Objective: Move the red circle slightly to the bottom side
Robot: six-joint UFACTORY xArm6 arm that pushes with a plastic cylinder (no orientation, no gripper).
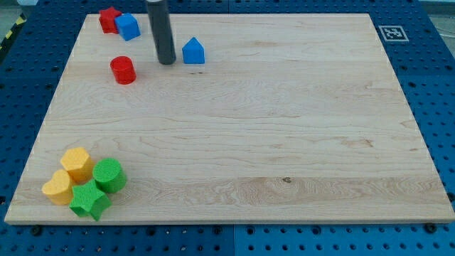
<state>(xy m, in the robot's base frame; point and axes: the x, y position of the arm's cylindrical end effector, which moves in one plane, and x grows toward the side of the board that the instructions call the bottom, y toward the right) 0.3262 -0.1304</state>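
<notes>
Tip poised between the red circle and a blue block, not yet behind its target.

My tip (166, 62) stood on the counter (284, 142) at far left, just right of the red circle (123, 70) and left of the blue house-shaped block (193, 51), touching neither. There are no fingers on this rod, so none to report. To push the circle nearer, I judged the tip needed to get to its far side. A red block (108, 19) and blue block (128, 26) sat touching in the far-left corner; the yellow (67, 176) and green blocks (99, 186) clustered near-left.
</notes>
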